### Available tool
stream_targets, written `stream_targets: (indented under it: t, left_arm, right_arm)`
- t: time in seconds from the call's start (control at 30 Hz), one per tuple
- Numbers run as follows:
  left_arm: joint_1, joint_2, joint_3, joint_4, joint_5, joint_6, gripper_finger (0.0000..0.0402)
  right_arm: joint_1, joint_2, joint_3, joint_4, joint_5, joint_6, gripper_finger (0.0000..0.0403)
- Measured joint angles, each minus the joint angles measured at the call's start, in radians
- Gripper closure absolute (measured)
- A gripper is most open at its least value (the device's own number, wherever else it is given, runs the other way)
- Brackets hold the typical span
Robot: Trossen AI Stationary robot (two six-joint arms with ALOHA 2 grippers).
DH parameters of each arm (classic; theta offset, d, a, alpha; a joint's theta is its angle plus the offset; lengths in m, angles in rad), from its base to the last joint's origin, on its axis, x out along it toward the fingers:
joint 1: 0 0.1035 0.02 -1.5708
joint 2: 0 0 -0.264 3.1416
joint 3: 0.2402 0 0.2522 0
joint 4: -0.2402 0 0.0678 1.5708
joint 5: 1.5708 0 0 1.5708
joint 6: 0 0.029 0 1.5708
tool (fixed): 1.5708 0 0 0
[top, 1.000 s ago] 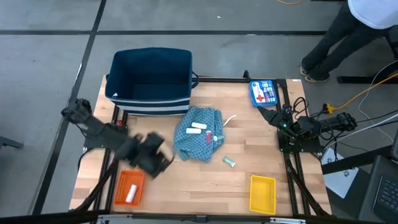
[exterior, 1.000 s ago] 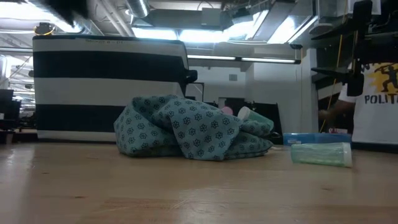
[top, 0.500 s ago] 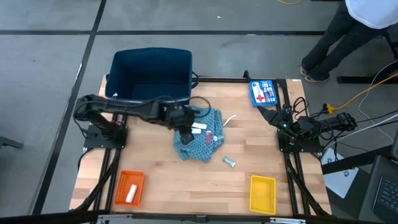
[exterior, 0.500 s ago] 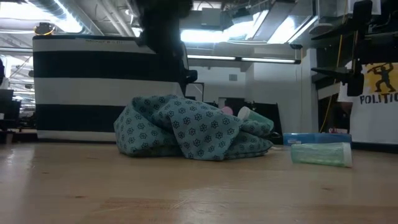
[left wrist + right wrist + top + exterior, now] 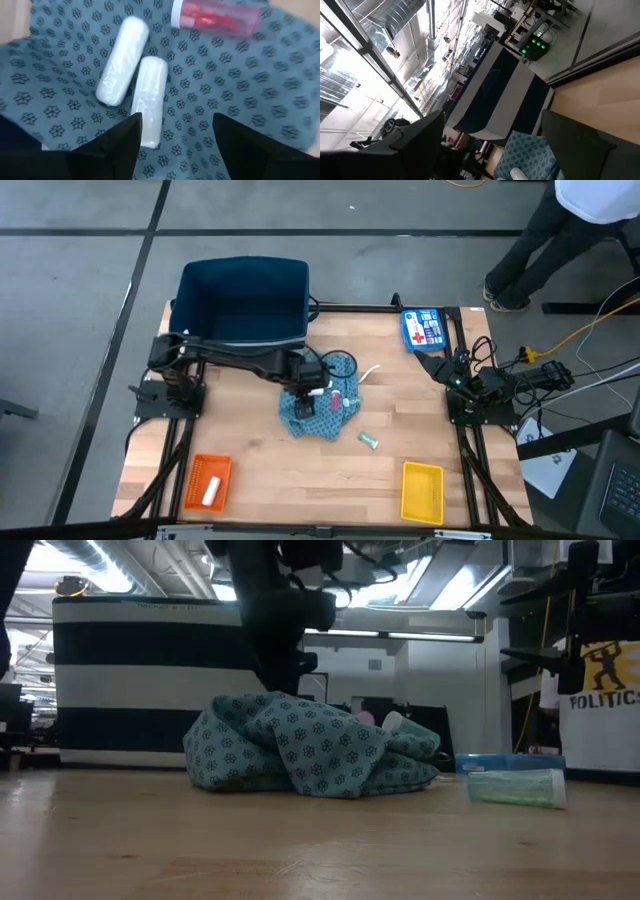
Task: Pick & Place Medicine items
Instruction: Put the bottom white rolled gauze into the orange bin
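White tubes lie below spread left fingers.

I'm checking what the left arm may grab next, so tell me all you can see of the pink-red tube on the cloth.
The pink-red tube is a see-through cylinder with red contents and a white cap at one end. It lies flat on the teal patterned cloth, apart from the two white wrapped tubes beside it. Nothing grips it: the left gripper hovers open above the cloth, nearer the white tubes.
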Motion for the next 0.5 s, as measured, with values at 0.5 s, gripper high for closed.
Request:
stream_targets:
  t: [0.5]
  left_arm:
    - [0.002,0.114,0.0,-0.008,-0.078,0.041,0.0166]
  right_arm:
    - [0.0,0.0,0.0,-0.002,0.0,-0.022,0.0069]
